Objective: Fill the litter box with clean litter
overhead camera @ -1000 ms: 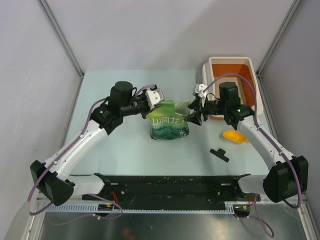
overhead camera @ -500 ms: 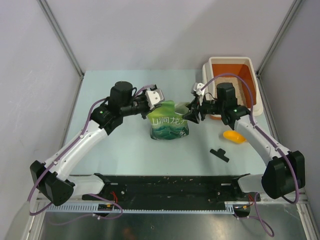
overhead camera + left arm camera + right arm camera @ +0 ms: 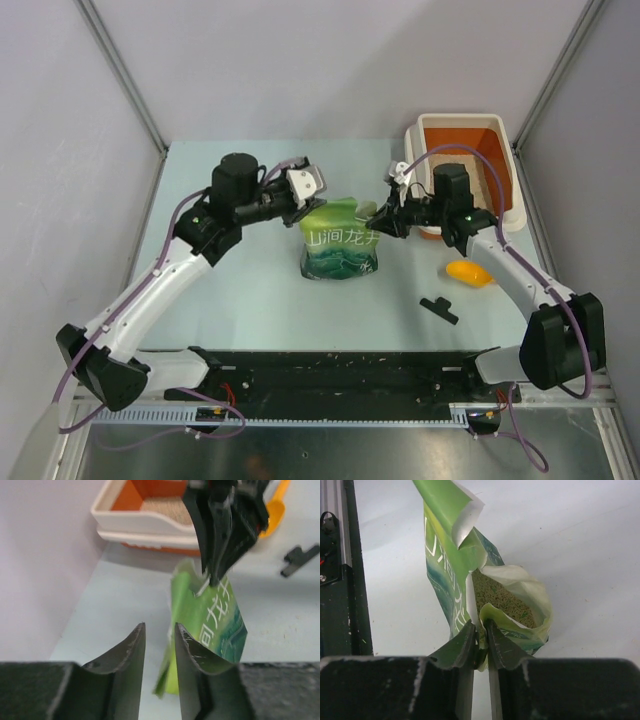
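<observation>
A green bag stands mid-worktop, its open top showing litter. The right end effector is clenched on the bag's rim. The left end effector is released, its 2 fingers slightly apart near the bag. The orange litter box, holding some litter, sits in the far right corner.

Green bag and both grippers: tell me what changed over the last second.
The right gripper moved left and closed on the open rim of the green bag. The left gripper, earlier shut at the bag's top left corner, opened, let go and drew back from it. The bag stands where it was; the litter box, yellow scoop and black clip have not moved.
</observation>
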Tool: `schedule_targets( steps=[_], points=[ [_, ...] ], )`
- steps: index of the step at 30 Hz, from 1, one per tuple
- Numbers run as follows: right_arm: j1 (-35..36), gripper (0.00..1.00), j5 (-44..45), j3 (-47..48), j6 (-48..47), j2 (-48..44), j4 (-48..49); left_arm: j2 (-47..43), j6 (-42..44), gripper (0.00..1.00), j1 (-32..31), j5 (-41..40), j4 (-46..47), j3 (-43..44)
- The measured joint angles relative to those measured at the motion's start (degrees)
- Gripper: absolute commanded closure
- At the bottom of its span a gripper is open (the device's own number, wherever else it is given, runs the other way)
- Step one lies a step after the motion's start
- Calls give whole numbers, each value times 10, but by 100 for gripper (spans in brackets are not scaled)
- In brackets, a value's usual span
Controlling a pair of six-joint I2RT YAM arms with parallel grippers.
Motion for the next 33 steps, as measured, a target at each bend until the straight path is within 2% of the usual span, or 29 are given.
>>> schedule_targets(
  steps=[5,9,11,14,18,23,33],
  points=[
    [-3,91,-3,0,15,6,9,22,-13,57,3,6,12,90],
    [-6,93,-3,0,25,12,18,59,-25,58,37,31,36,147],
    [-9,94,-2,0,29,12,19,90,-42,60,66,47,40,170],
    [-13,94,-3,0,27,14,20,168,-58,70,104,71,53,207],
    [-21,94,-20,0,15,16,18,308,-65,86,128,103,49,253],
    [-28,94,-33,0,20,17,18,430,-104,98,123,154,35,297],
    [-45,86,-31,0,38,17,18,442,-109,99,73,276,35,287]
  ],
)
